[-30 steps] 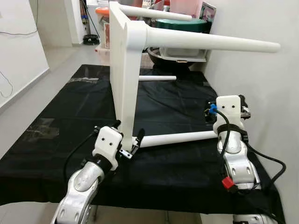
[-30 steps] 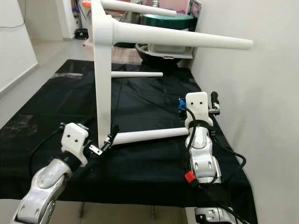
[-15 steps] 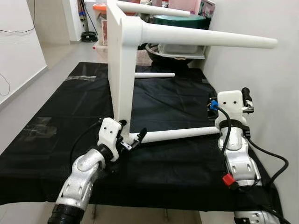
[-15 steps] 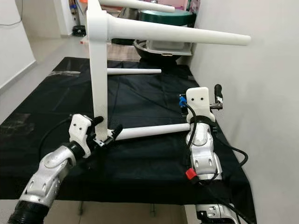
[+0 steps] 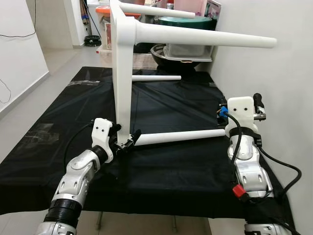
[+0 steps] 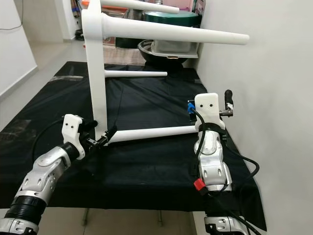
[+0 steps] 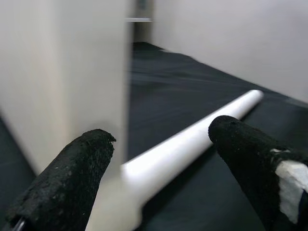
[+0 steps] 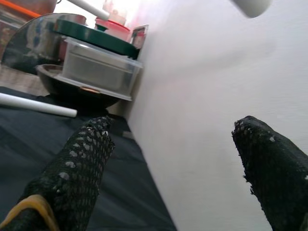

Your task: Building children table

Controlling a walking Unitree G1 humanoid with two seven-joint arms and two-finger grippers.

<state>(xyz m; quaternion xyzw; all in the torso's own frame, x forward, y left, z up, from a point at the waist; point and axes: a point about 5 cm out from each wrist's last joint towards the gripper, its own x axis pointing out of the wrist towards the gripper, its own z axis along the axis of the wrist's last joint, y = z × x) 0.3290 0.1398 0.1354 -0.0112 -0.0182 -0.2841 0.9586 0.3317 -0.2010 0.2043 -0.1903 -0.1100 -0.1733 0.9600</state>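
A white children's table lies on its side on the black cloth (image 5: 73, 112), its top (image 5: 122, 73) standing upright. Two legs stick out to the right high up (image 5: 205, 38), and one lower leg (image 5: 176, 137) runs just above the cloth. Another white leg (image 5: 156, 77) lies farther back. My left gripper (image 5: 128, 142) is open at the base of the lower leg, where it meets the top. In the left wrist view the leg (image 7: 187, 144) passes between the two fingers (image 7: 72, 178) untouched. My right gripper (image 5: 255, 105) is open near the lower leg's free end, holding nothing, its fingers (image 8: 82, 163) spread.
A white wall (image 5: 288, 98) stands close along the right side. Behind the cloth sit a dark bowl (image 5: 164, 51), a clear plastic box (image 5: 188, 50) with a green lid and an orange-lidded container (image 5: 103, 10). The cloth's front edge (image 5: 161, 211) is near my arms.
My left gripper has moved slightly forward and left with the table, still at the lower leg's base at the table top. The view has shifted slightly. The right arm has barely moved.
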